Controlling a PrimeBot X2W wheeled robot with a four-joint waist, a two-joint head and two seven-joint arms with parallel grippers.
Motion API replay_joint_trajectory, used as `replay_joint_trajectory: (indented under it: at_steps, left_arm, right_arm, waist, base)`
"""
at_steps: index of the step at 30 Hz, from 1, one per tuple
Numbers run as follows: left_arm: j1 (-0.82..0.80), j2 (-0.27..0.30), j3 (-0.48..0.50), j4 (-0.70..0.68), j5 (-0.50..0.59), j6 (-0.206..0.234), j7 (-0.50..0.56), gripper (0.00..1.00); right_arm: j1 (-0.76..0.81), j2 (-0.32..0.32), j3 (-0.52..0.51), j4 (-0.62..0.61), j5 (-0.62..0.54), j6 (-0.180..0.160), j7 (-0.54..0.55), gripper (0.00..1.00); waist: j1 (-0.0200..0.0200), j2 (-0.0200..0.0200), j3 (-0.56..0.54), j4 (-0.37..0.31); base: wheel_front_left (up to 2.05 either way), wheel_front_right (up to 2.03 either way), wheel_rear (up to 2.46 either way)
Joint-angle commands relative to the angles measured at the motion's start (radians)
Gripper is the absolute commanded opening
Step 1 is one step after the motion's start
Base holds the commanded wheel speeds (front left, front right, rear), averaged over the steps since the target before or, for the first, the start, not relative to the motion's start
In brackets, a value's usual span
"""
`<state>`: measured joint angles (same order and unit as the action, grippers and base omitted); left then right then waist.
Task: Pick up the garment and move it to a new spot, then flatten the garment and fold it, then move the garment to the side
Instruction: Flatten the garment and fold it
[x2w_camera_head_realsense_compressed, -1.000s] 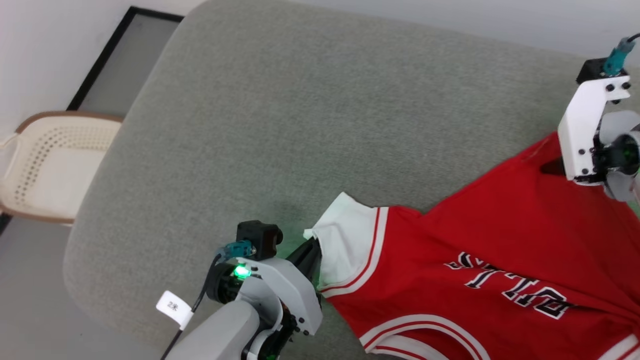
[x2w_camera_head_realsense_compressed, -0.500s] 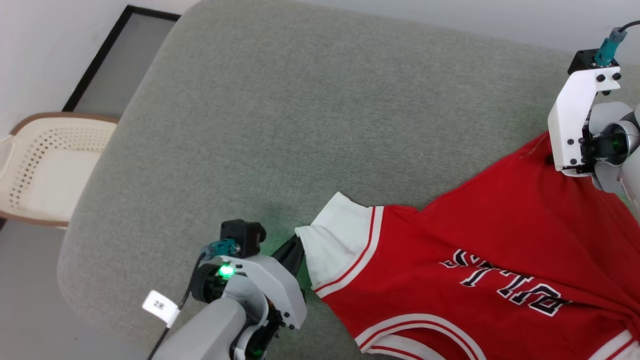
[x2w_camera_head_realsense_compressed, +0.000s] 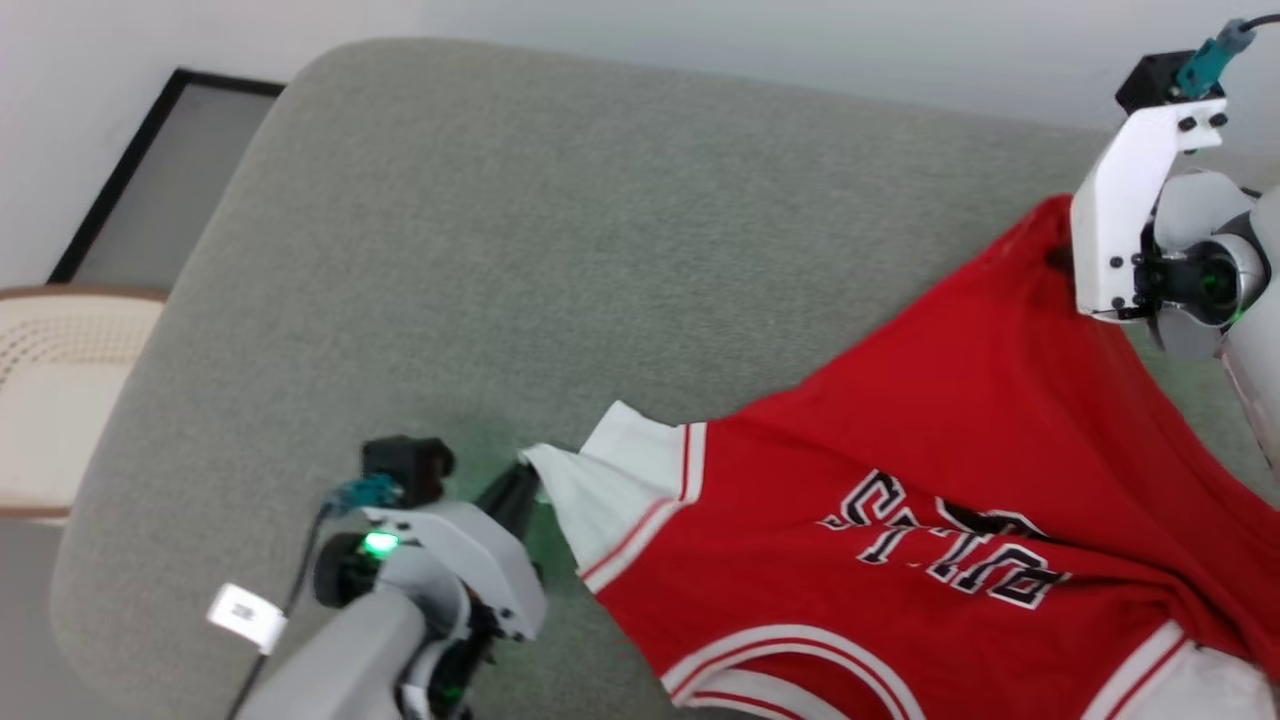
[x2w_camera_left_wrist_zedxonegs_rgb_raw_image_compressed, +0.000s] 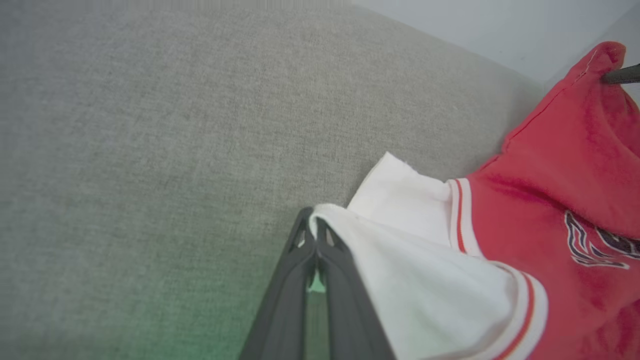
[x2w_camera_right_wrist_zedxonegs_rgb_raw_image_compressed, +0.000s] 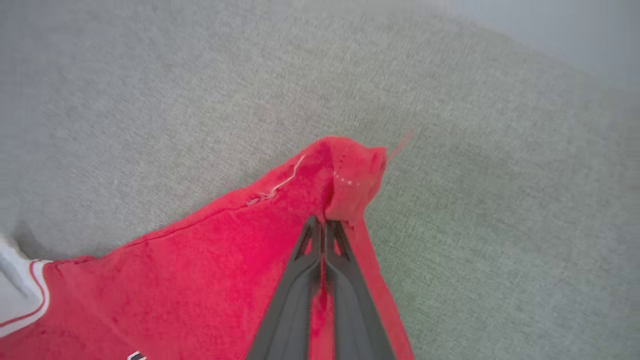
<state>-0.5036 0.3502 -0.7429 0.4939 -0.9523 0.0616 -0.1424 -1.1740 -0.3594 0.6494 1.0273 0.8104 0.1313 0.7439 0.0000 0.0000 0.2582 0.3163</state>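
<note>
We are leaning over a rounded grey fabric cushion (x2w_camera_head_realsense_compressed: 560, 250), and a cream perforated plastic basket (x2w_camera_head_realsense_compressed: 50, 390) is standing beyond its left edge. The red jersey-style shirt with white striped-trim sleeves (x2w_camera_head_realsense_compressed: 900, 470) is lying across the cushion's right part. Our left gripper (x2w_camera_left_wrist_zedxonegs_rgb_raw_image_compressed: 314, 231) is pinching a white sleeve's edge, and our right gripper (x2w_camera_right_wrist_zedxonegs_rgb_raw_image_compressed: 324, 224) is clamping a raised red corner.
</note>
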Motion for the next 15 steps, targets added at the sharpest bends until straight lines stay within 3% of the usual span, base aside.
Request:
replay_joint_trajectory:
  at_steps: [1,9,15]
  left_arm:
    - [-0.008,0.017,0.011,-0.002,-0.008,0.01,0.001,0.0]
    - [-0.092,0.126,0.044,-0.041,-0.006,0.018,0.083,0.0]
    - [-0.2,0.193,0.055,-0.033,-0.004,0.017,0.191,0.0]
  right_arm:
    - [0.015,-0.001,0.01,-0.021,0.007,-0.001,-0.022,0.0]
    - [0.019,0.017,-0.002,-0.088,0.061,-0.001,-0.165,0.0]
    - [-0.037,0.092,-0.011,-0.031,0.014,-0.001,-0.297,0.0]
  waist:
    - [0.0,0.0,-0.029,-0.036]
    - [0.0,0.0,-0.108,-0.133]
    - [0.0,0.0,-0.161,-0.211]
  base:
    - [0.0,0.0,0.0]
    - [0.0,0.0,0.0]
    - [0.0,0.0,0.0]
